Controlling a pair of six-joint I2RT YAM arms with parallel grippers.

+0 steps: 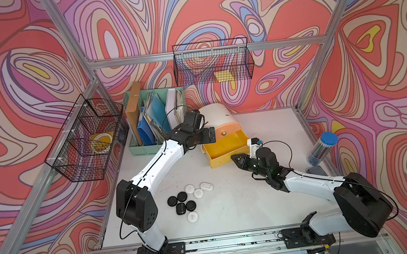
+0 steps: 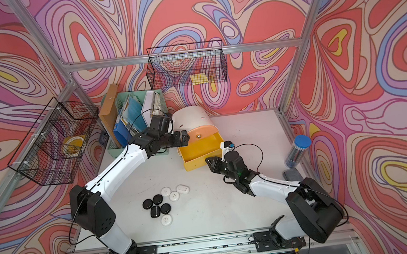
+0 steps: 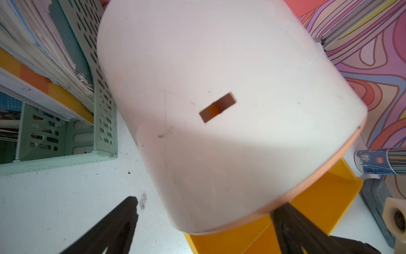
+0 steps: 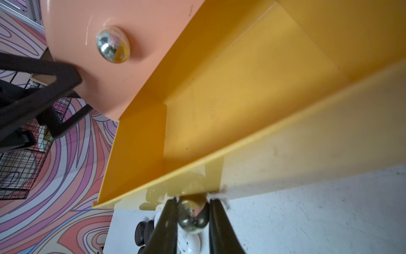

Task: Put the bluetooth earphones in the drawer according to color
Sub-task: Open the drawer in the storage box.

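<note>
The drawer chest (image 1: 218, 116) has a white barrel top and stands at the back of the table. Its yellow drawer (image 1: 225, 148) is pulled out, and nothing shows inside it. My right gripper (image 4: 193, 216) is shut on that drawer's gold knob (image 4: 193, 220). The peach front (image 4: 105, 72) above it is closed. My left gripper (image 1: 211, 134) is open, its fingers astride the chest's front left corner. Several black earphone cases (image 1: 182, 200) and several white ones (image 1: 199, 189) lie clustered on the table near the left arm, clear of both grippers.
A mint file holder (image 1: 147, 147) full of folders stands left of the chest. Wire baskets hang on the left wall (image 1: 86, 141) and the back wall (image 1: 212, 62). A pencil tube (image 1: 322, 151) and a grey pad (image 1: 315, 172) sit by the right edge.
</note>
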